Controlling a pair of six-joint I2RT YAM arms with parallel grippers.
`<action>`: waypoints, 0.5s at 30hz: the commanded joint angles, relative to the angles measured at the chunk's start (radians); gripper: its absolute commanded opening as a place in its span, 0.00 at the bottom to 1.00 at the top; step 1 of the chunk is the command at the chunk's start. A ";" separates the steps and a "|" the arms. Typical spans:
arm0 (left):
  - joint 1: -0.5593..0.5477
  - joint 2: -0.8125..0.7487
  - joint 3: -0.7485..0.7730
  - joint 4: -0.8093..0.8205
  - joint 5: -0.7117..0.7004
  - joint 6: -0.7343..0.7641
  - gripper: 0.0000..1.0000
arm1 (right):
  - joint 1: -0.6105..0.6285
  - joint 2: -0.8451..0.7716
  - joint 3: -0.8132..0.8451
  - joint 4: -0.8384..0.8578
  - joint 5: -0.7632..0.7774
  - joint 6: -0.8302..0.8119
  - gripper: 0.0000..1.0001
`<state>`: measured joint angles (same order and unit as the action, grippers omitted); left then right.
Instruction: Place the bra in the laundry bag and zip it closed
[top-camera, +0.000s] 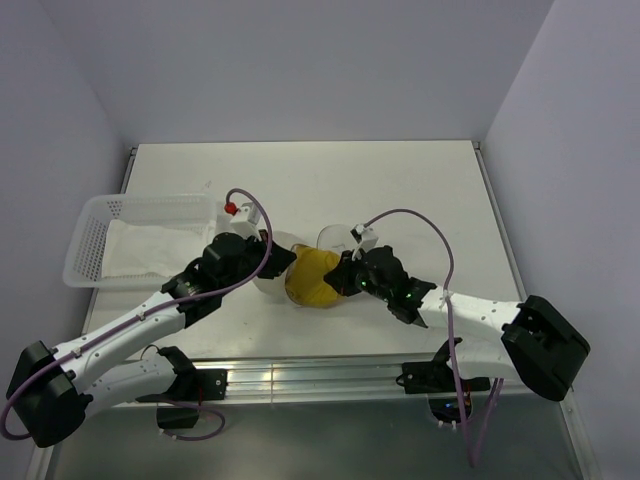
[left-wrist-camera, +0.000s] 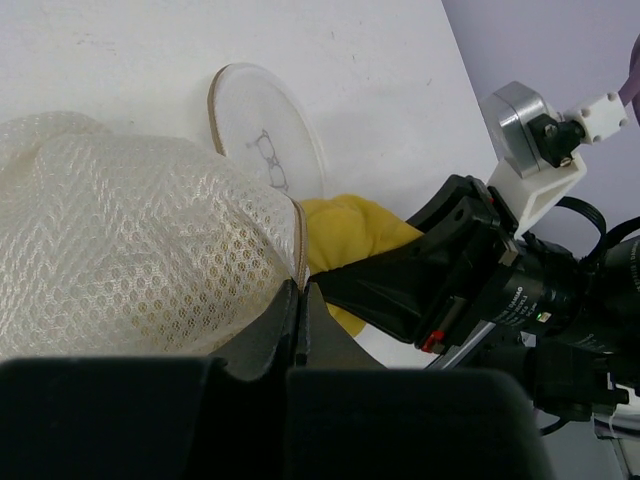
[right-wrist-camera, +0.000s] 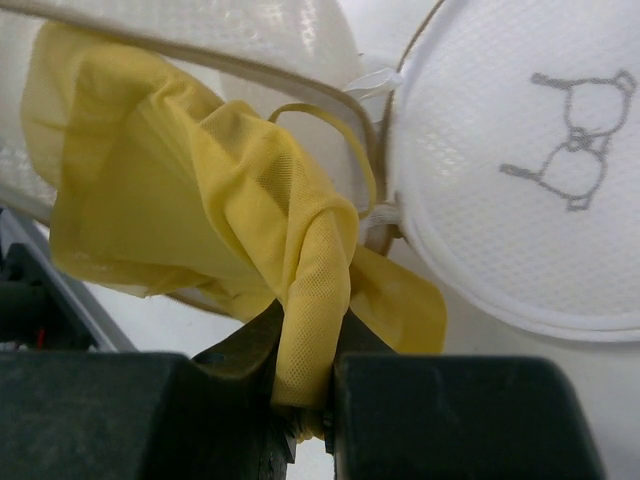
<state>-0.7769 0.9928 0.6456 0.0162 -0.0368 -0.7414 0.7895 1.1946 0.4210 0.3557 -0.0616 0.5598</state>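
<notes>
The mustard-yellow bra lies bunched at the mouth of the white mesh laundry bag, partly inside it. Seen from the right wrist, my right gripper is shut on a fold of the bra, just below the bag's brownish zipper rim. The bag's round lid, with its small dark drawing, hangs open to the right. My left gripper is shut on the rim of the bag, with the bra and the right gripper just beyond. The lid is upright.
A white perforated plastic basket stands at the left edge of the table with a white cloth in it. Both arms meet near the table's front centre, and purple cables loop above each wrist.
</notes>
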 joint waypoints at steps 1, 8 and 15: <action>-0.001 -0.011 0.009 0.027 0.029 0.017 0.00 | 0.005 -0.004 0.073 -0.061 0.089 -0.024 0.00; -0.001 0.055 0.037 0.033 0.072 0.043 0.00 | 0.056 -0.017 0.180 -0.164 0.151 -0.081 0.00; -0.005 0.158 0.060 0.155 0.169 0.033 0.00 | 0.148 -0.030 0.190 -0.091 0.172 -0.058 0.00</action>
<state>-0.7765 1.1336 0.6701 0.0631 0.0460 -0.7170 0.9291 1.2007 0.6075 0.2008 0.0708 0.4938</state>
